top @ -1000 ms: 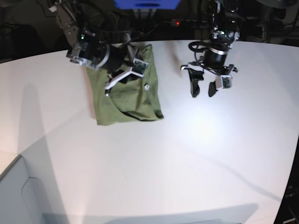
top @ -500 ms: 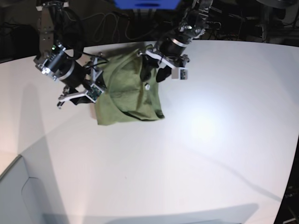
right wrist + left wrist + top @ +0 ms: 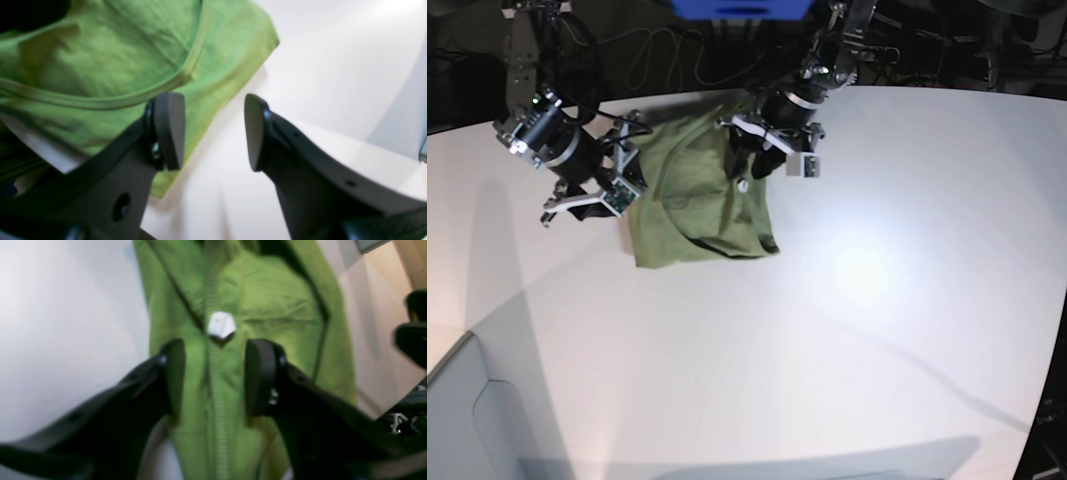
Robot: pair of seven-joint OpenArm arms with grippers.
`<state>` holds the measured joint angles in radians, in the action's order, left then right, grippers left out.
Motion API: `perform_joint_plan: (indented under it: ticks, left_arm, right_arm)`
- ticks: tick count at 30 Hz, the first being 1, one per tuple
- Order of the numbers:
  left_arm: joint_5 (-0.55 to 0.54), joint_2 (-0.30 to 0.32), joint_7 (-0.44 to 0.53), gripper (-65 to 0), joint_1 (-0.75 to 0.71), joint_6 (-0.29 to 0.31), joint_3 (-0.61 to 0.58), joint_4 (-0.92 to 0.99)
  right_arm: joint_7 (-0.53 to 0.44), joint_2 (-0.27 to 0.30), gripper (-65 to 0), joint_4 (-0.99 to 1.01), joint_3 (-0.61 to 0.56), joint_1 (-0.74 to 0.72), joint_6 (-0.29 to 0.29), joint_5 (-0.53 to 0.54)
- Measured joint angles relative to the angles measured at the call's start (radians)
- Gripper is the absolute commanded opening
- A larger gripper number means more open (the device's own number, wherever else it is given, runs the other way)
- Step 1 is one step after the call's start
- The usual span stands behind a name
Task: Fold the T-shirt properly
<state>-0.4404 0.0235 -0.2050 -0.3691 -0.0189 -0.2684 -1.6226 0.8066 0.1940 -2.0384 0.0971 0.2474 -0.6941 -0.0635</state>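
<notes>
Both arms have shifted: left gripper (image 3: 761, 163) has swung from bare table (image 3: 877, 300) onto the shirt's (image 3: 697, 205) far right edge, jaws spread astride its hem; right gripper (image 3: 587, 200) has pulled off leftward, spread, empty. Shirt lies part-folded, far-left.

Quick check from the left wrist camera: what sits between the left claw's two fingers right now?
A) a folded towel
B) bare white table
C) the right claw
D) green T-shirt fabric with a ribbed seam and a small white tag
D: the left claw stands open over the T-shirt, a ribbed seam running between its fingers toward the small white tag.
</notes>
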Motion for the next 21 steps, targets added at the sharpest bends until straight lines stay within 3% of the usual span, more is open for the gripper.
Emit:
perform_joint_plan:
  ticks: [5, 9, 21]
  left_arm:
    - [0.001, 0.003, 0.0, -49.5, 0.012, 0.001, -0.048, 0.0]
    - [0.002, -0.002, 0.0, -65.0, 0.012, 0.0, -0.043, 0.0]
    - [-0.002, 0.007, 0.0, -65.0, -0.062, 0.003, 0.017, -0.085]
  right_arm:
    - [0.002, 0.0, -37.8, 0.0, 0.0, 0.0, 0.0, 0.0]
    - [0.002, 0.0, -37.8, 0.0, 0.0, 0.015, 0.0, 0.0]
    - [-0.001, 0.0, -37.8, 0.0, 0.0, 0.019, 0.0, 0.0]
